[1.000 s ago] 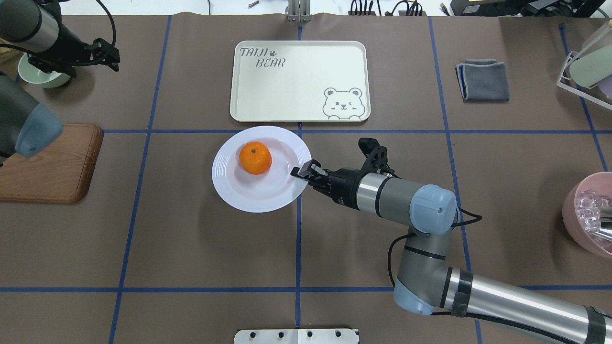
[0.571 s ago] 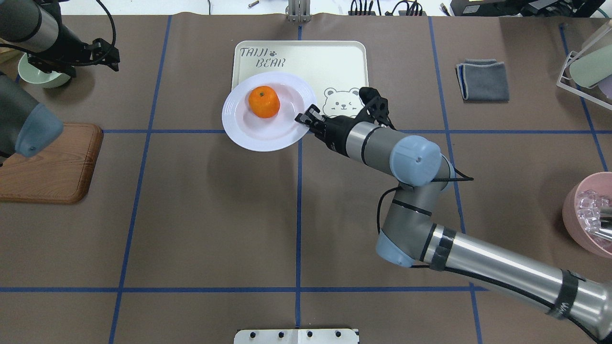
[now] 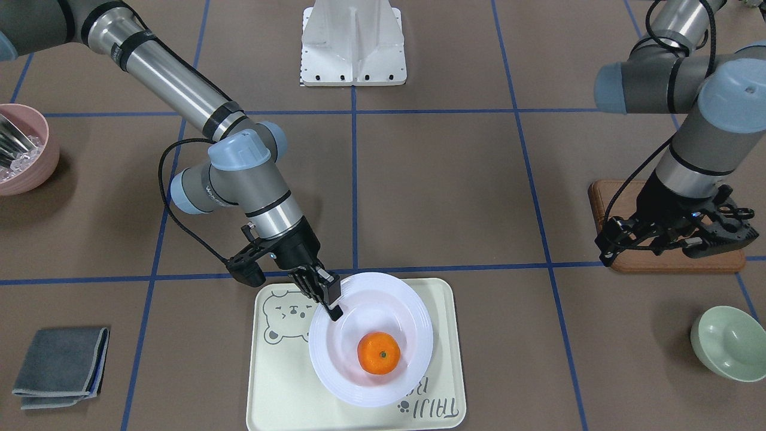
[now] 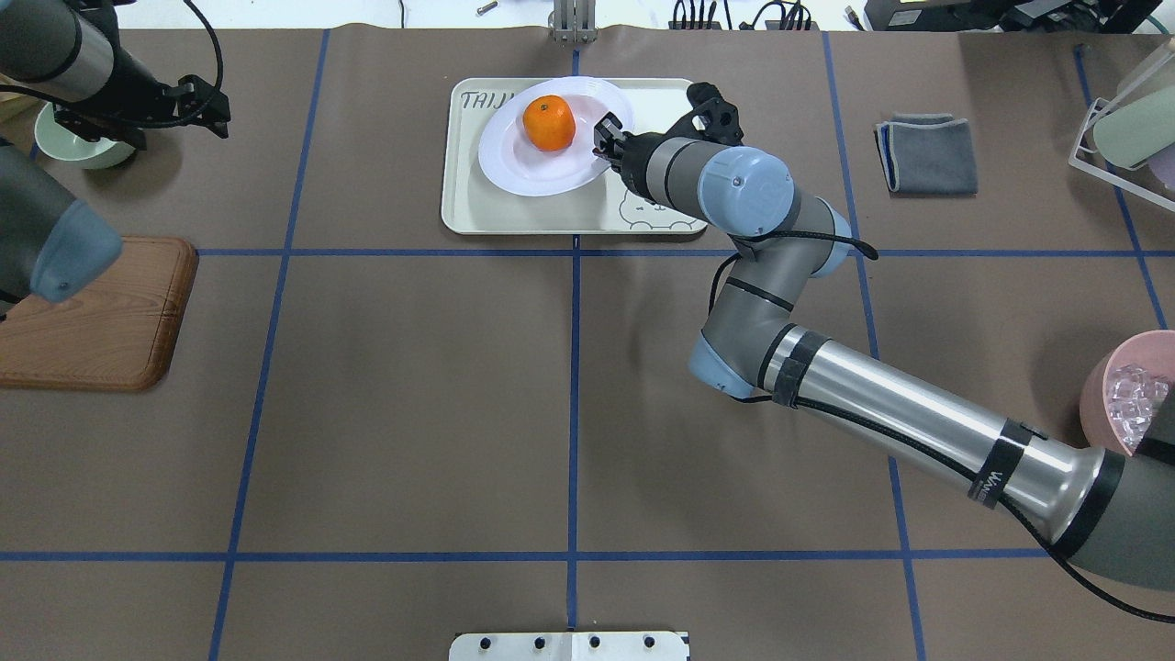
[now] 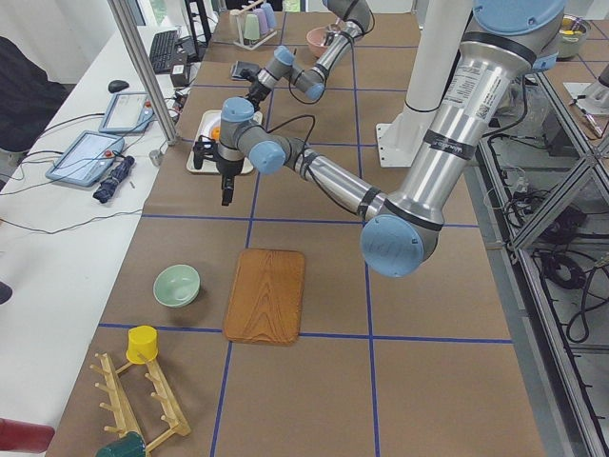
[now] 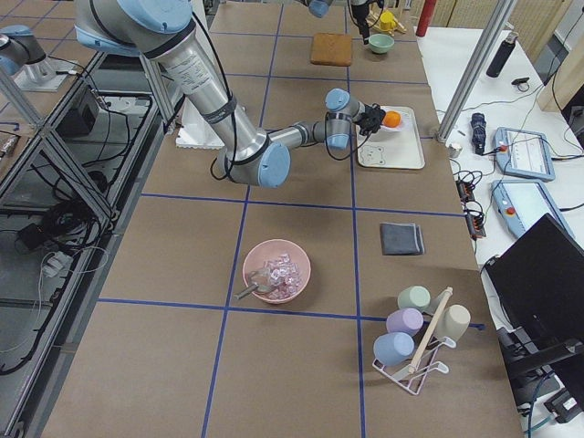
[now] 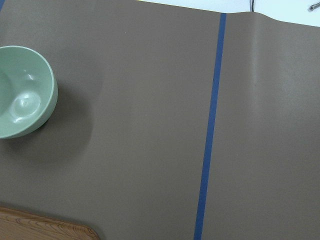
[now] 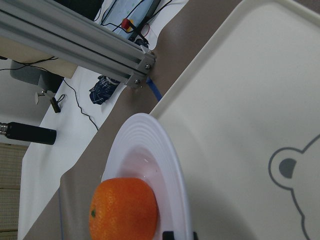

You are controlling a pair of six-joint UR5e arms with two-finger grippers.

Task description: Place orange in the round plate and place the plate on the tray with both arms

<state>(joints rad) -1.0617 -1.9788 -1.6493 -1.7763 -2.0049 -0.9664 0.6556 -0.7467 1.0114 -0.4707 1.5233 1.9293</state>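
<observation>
Overhead looks down from behind the robot; the front view faces it. Both share the tray point(image 4: 477, 207), at 12 and 6 o'clock; wrist cameras sit close.

What my cameras and the room's left out

The round plate point(image 4: 523, 170) covered most of the lettering point(image 4: 475, 99) on the tray point(image 4: 477, 207), and my right arm point(image 4: 734, 188) hid half of the bear drawing point(image 4: 640, 216). Under the plate's rim, the lower finger of my right gripper point(image 3: 334, 308) was out of sight. My right wrist view cut off the orange point(image 8: 122, 210) and the plate at its bottom edge and showed only the tips of my fingers point(image 8: 168, 235). My left wrist view caught just part of the green bowl point(image 7: 22, 92) and a sliver of the wooden board point(image 7: 45, 227). My left gripper point(image 3: 712, 242) was a dark tangle, and I couldn't tell whether its jaws stood apart.
</observation>
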